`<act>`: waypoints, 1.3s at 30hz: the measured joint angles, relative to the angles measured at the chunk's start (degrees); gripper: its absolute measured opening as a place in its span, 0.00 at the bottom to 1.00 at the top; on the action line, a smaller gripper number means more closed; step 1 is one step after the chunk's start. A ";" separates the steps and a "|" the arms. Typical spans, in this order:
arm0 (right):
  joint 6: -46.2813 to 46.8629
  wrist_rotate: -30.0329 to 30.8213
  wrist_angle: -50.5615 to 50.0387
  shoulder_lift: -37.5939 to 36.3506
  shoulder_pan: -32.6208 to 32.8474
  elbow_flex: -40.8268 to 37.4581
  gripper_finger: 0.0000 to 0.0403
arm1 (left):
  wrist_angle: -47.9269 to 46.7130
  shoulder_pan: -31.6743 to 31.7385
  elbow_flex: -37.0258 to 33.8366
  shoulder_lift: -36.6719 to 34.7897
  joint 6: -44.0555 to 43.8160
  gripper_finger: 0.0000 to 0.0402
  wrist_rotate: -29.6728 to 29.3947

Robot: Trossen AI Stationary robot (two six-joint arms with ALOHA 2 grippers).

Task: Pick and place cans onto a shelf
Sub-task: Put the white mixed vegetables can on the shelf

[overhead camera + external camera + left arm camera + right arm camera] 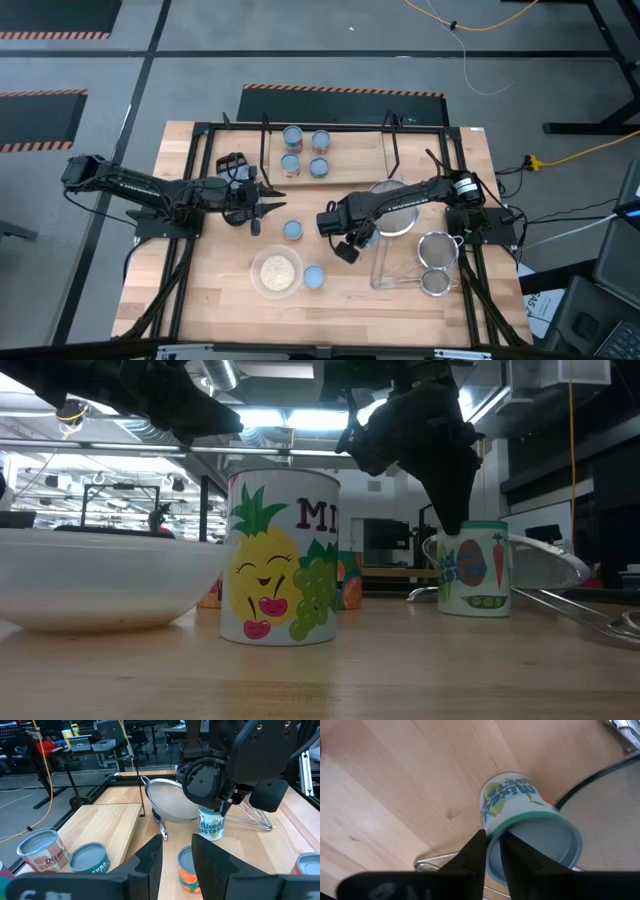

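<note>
Presently under inspection: vegetable can point(211, 824), a short tin with white label, blue lettering, printed carrot and peas, a teal band under the rim and a pale silver top. Standing upright on the table point(220, 300), just beside the mesh strainer point(172, 802), near the table's middle.

Right claw point(491, 834) directly over that can, at its upper rim, with the right arm reaching in from the right edge and the wrist bent steeply downward. Cannot tell whether pinching the rim or merely resting against it.

Left claw point(177, 842) spread, with nothing between, held well above the table and pointing across toward the right arm. Left arm stretched out from the left edge, roughly level.

Elsewhere noted: fruit can point(282, 555) with pineapple and grapes artwork, upright beside the white bowl point(100, 575); orange-labelled can point(187, 875) just ahead of the left claw; four cans point(292, 136) grouped upright on the shelf point(365, 150) at the far side.
</note>
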 joint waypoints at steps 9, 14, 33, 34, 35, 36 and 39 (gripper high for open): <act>-5.63 -0.07 -0.05 0.00 0.00 0.00 0.02 | 0.00 -0.01 0.00 0.00 0.00 0.24 -0.01; -8.91 -0.13 -0.30 -0.13 0.00 0.02 0.02 | 0.00 0.01 0.00 -0.02 0.00 0.24 -0.01; -30.04 1.32 -14.43 0.01 -1.93 22.37 0.02 | 0.00 0.00 0.00 0.00 0.00 0.24 -0.01; -31.87 2.31 -14.49 -0.07 -2.36 23.43 0.02 | 0.02 -0.01 0.00 0.00 0.00 0.24 0.01; -33.66 3.42 -14.52 -0.07 -2.79 24.35 0.02 | 0.00 0.01 0.00 0.00 0.00 0.24 0.01; -35.68 4.41 -14.60 -0.07 -3.35 25.19 0.02 | 0.00 -0.01 0.00 0.00 0.00 0.24 -0.01; -41.80 7.40 -14.58 -0.08 -5.33 27.30 0.02 | 0.00 0.01 0.00 0.00 0.00 0.24 -0.01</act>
